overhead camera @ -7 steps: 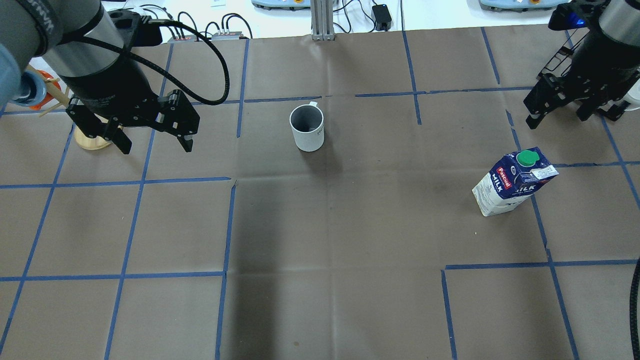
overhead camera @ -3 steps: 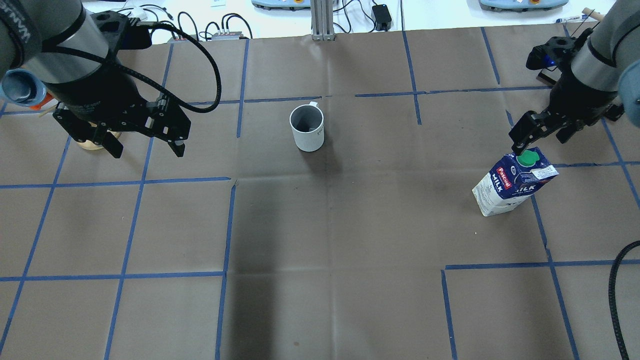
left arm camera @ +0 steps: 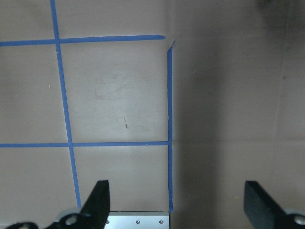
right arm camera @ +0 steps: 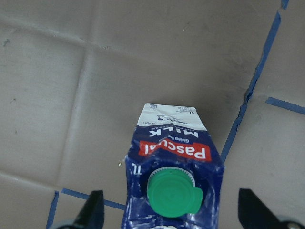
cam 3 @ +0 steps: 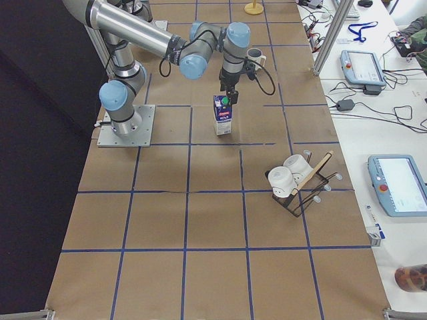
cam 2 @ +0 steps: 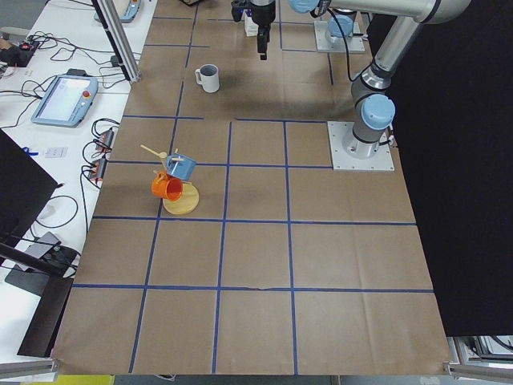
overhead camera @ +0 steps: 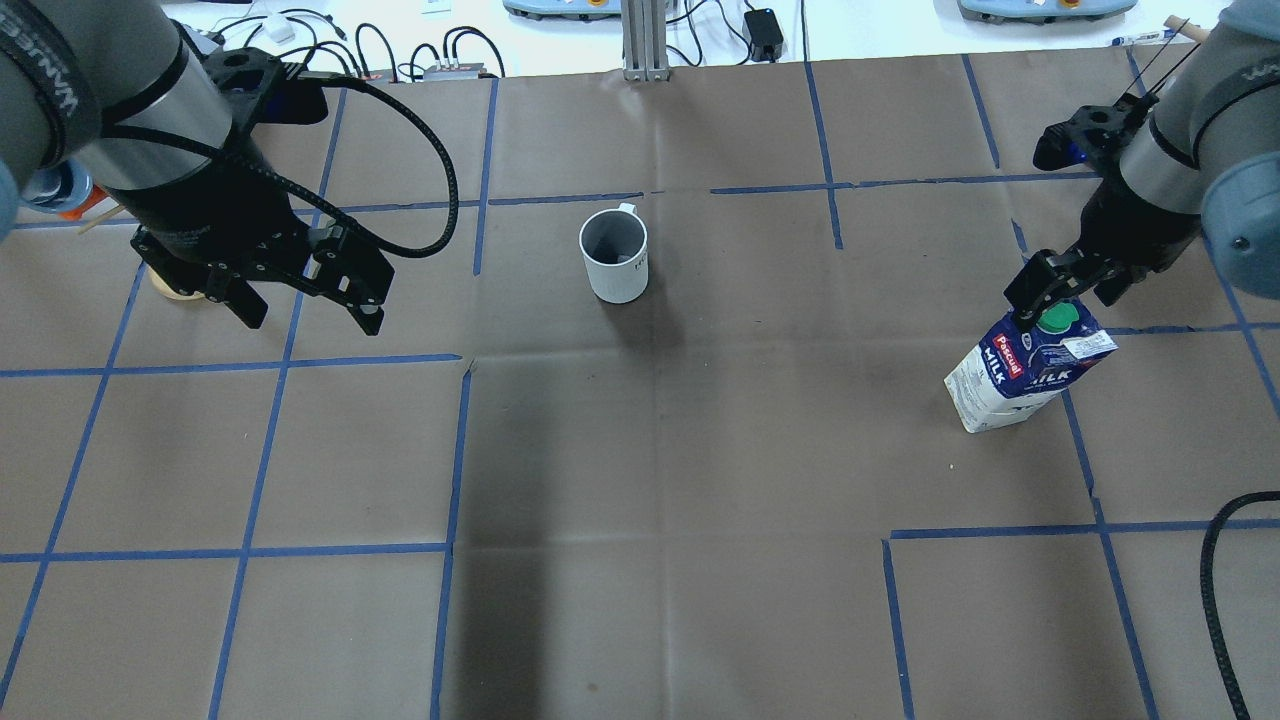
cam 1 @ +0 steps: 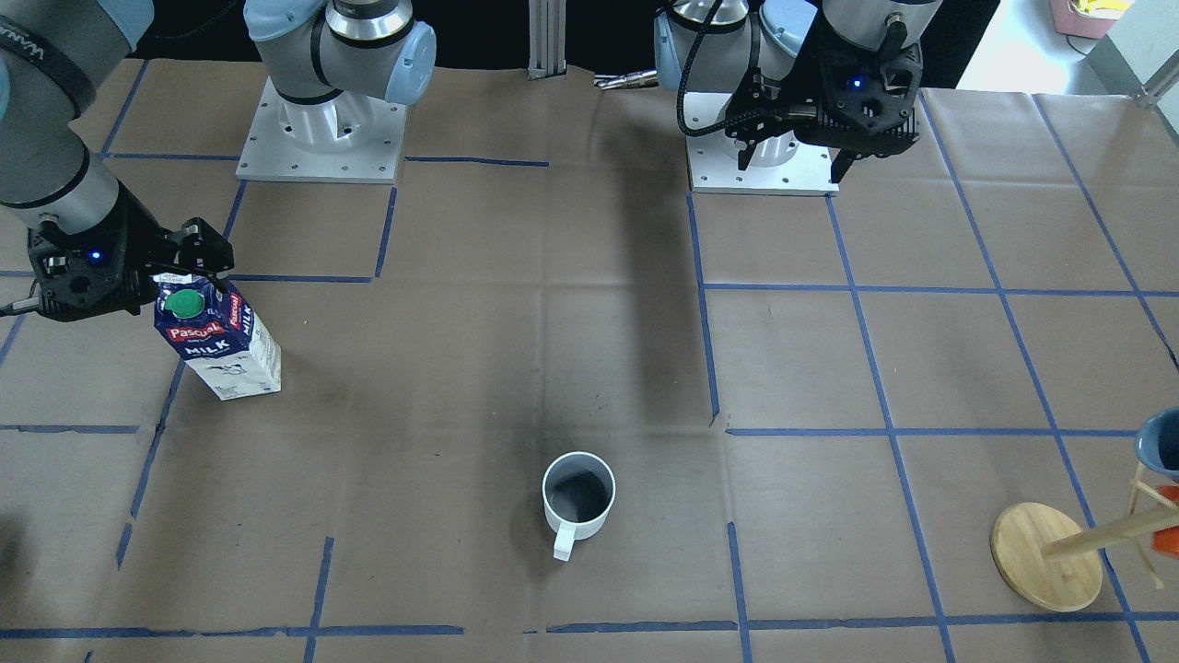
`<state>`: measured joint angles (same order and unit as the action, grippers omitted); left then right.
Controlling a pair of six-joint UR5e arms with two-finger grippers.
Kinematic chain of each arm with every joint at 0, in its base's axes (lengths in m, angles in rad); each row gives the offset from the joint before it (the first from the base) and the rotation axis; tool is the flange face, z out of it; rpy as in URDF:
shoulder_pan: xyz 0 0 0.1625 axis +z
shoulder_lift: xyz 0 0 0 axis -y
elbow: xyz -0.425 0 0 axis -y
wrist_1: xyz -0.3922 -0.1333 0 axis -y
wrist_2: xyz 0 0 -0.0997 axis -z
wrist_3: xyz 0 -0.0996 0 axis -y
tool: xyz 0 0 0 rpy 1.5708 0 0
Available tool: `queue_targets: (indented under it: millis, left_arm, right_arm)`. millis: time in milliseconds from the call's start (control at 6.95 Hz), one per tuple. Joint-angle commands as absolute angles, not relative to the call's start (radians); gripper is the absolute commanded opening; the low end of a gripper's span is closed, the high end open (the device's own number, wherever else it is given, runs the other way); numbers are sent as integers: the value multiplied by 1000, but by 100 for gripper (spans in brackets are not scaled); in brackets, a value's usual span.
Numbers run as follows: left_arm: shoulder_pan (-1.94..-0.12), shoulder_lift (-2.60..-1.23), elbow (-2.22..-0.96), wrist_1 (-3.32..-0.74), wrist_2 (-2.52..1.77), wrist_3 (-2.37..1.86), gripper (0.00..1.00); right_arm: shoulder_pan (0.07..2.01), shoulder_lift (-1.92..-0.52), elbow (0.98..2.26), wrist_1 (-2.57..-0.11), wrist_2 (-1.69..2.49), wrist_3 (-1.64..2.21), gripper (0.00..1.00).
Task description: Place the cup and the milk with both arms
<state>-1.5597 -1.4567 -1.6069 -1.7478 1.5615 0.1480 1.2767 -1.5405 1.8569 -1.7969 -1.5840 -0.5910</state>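
Note:
The white cup (overhead camera: 613,255) with a dark grey inside stands upright at the table's middle back; it also shows in the front view (cam 1: 578,497) and the left view (cam 2: 208,78). The milk (overhead camera: 1030,365), blue-topped with a green cap, stands on the right and shows in the front view (cam 1: 216,336) too. My right gripper (overhead camera: 1060,305) is open, just above the carton's top, one finger on each side of the milk (right arm camera: 174,167) in the right wrist view. My left gripper (overhead camera: 310,318) is open and empty, well left of the cup, over bare paper (left arm camera: 119,95).
A wooden mug tree (cam 1: 1045,557) with blue and orange mugs stands at the far left behind my left arm. A black wire rack (cam 3: 293,187) with white cups stands at the right end. Blue tape lines grid the brown paper.
My right gripper has come down and inward from the back right to the milk's top. My left gripper has shifted slightly. Cup and milk have not moved.

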Motion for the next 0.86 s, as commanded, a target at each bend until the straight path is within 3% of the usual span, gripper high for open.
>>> queue_targets:
  millis: [0,576,720]
  left_arm:
    - [-1542,-1445,-1609,-1743,1556,167,100]
    - [-1540,-1440,-1604,-1740,1562,141,100]
    - [-1539,-1440,-1597,-1721,1556,143,100]
  right_arm:
    - [1278,-1534,1876,-1801,-1578,-600,100]
    - [1278,-1520,1910,-1927,-1586,-592,97]
    - [1278,-1520,1914,-1925,-1585,-585,84]
